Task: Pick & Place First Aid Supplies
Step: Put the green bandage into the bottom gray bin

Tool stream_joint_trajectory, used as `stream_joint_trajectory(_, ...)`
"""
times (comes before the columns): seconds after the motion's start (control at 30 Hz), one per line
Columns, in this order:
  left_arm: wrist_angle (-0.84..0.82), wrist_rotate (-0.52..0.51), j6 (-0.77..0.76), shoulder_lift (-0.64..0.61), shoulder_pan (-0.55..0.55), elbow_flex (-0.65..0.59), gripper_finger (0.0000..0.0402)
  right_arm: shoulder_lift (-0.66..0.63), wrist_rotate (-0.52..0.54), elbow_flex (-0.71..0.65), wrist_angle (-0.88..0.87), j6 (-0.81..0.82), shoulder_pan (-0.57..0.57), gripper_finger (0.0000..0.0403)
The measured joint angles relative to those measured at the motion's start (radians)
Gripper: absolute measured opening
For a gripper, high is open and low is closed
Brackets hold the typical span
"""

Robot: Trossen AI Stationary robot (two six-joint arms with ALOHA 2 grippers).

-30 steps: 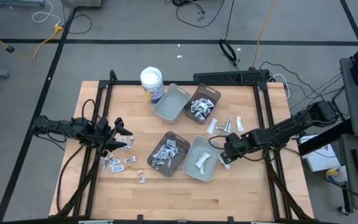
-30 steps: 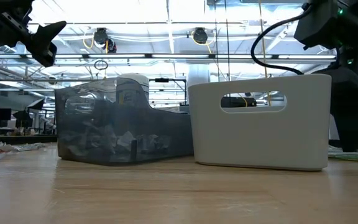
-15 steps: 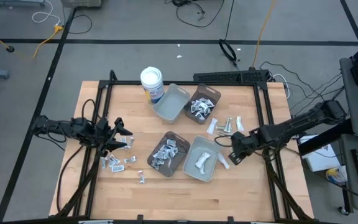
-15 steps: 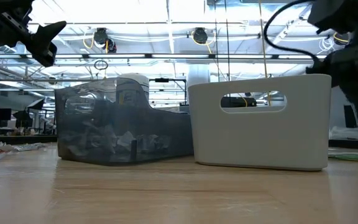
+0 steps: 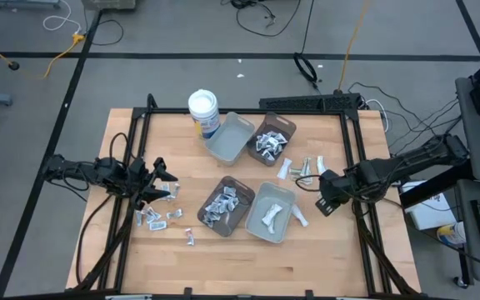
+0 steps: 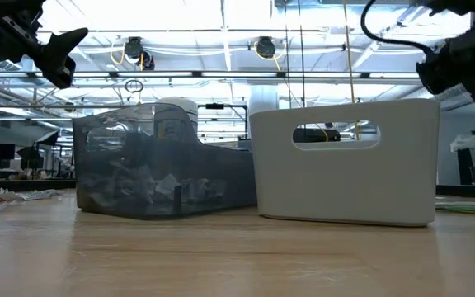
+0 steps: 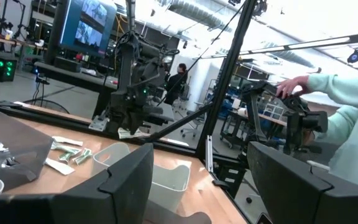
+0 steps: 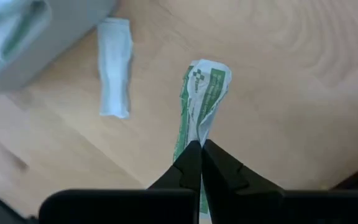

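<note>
My right gripper (image 8: 201,163) (image 5: 327,203) hangs over the bare wood just right of the near grey tray (image 5: 273,213), shut on a crumpled white-and-green packet (image 8: 205,87). A white packet (image 8: 115,65) (image 5: 298,217) lies flat on the wood beside that tray. More first aid supplies lie loose at the right (image 5: 307,167) and the left (image 5: 161,217), and fill the two brown trays (image 5: 226,204) (image 5: 271,138). My left gripper (image 5: 162,178) (image 7: 197,180) waits open above the left pile, touching nothing. My right gripper pinches the packet's narrowed middle between its two fingertips. The fingers come from above, pointing steeply down. The packet lies across their tips, clear of the table, its wider printed end sticking out to one side.
A white tub with a blue label (image 5: 204,108) stands at the back, next to the far grey tray (image 5: 232,137). Black frame rails (image 5: 358,167) run along both table sides. In the left wrist view a person's sleeve (image 7: 347,93) shows beyond the table. Bare wood lies along the near edge.
My right gripper has risen and drawn back toward the table's right edge, away from the near grey tray, carrying the packet up off the wood. The white packet beside the tray has stayed where it lay.
</note>
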Motion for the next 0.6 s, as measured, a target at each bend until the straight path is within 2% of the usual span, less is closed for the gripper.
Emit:
stream_joint_trajectory(0.2,0.000,0.000,0.000,0.000,0.000,0.000,0.0267,0.029,0.002,0.079,-0.008,0.130,0.000,0.0000)
stream_joint_trajectory(0.6,0.000,0.000,0.001,0.000,0.000,0.000,0.0267,0.405,0.030,0.439,-0.025,0.314,-0.007,0.0000)
